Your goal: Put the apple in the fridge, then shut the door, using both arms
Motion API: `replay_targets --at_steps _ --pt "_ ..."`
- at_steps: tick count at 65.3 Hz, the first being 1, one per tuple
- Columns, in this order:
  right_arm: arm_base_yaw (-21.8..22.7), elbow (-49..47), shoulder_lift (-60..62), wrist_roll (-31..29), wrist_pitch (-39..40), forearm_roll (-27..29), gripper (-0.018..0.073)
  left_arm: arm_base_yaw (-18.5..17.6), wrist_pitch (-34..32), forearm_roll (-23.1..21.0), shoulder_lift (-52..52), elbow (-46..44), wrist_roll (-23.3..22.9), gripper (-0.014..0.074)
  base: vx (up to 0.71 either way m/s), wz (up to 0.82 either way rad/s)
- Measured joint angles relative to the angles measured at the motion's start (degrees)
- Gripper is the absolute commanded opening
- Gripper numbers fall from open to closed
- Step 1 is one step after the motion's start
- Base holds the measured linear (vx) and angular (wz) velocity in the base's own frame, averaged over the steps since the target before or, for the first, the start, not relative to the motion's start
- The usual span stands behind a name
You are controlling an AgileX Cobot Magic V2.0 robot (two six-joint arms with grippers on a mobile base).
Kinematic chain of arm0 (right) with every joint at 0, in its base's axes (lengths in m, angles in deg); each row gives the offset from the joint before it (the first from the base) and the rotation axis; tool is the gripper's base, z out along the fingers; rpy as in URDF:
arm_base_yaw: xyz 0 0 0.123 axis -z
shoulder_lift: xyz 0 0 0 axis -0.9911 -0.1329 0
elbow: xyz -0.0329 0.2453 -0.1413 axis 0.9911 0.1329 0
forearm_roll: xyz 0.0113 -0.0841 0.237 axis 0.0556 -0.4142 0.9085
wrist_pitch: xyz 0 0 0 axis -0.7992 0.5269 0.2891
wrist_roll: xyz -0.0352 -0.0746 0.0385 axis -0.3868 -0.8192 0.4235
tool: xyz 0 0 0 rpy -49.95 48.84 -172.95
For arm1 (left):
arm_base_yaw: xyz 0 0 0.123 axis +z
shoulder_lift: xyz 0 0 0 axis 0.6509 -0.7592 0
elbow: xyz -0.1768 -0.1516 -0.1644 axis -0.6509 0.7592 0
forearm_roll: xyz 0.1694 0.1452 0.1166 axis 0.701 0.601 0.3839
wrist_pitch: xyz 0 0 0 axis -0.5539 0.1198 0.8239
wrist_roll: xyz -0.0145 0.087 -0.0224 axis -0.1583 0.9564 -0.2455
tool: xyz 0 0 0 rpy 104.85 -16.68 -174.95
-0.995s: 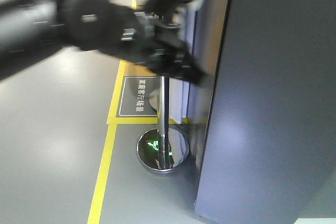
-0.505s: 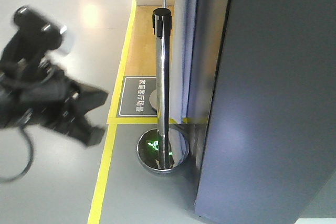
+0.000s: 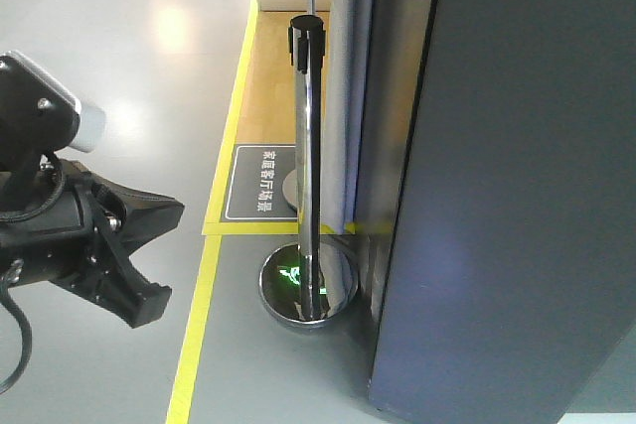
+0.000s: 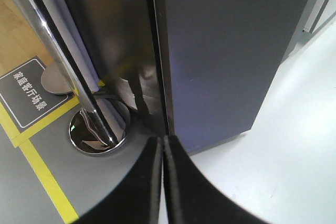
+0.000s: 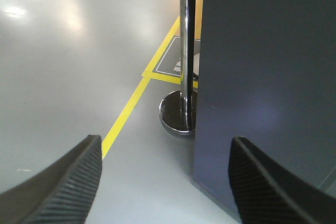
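Find the left gripper point(image 4: 161, 142) pressed together, fingers meeting along a thin line, pinching nothing. Find the right gripper point(image 5: 165, 145) spread wide, ribbed pads apart, nothing between them. Also note, in the exterior view, a black arm point(image 3: 70, 245) low at the left edge with a loose cable point(image 3: 18, 345) hanging under it; cannot say for sure which arm.

Just past the left fingertips: the fridge point(image 4: 226, 51), dark grey, bottom corner near. See no apple in any view; judge it inside. See no open door either, only flat grey faces and one vertical seam point(image 4: 157, 51); cannot tell which face is the door, nor whether it sits fully flush.

Risks, judged:
- Could leave the door a crack open if not pressed home; worth checking the seam.
- Could clip the chrome post point(image 3: 308, 146), standing just beside the fridge, on any wide swing; would tip or roll on its round base point(image 3: 308, 285).
- Could snag the hanging cable on that post.
- Could scrape the fridge corner with the left fingertips if driven forward.
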Motion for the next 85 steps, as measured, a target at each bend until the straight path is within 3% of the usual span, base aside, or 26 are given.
replay_targets --at_steps 21,30,52,66,85 --pt "0.0 0.0 0.0 0.9 4.1 -2.4 0.0397 0.0 0.0 0.0 0.0 0.0 0.0 -0.0006 0.0 0.0" --pt "0.0 -0.1 -1.7 5.4 6.1 -6.2 0.0332 0.0 0.0 0.0 0.0 0.0 0.0 -0.0006 0.0 0.0" --pt "0.0 -0.1 -19.0 13.3 10.4 -15.1 -0.0013 0.0 0.0 0.0 0.0 0.0 0.0 -0.0006 0.0 0.0" --pt "0.0 -4.6 -32.4 19.8 15.0 -22.6 -0.0004 0.0 0.0 0.0 0.0 0.0 0.0 -0.0006 0.0 0.0" --pt "0.0 -19.7 -49.0 20.8 17.2 -29.4 -0.0003 0.0 0.0 0.0 0.0 0.0 0.0 -0.0006 0.0 0.0"
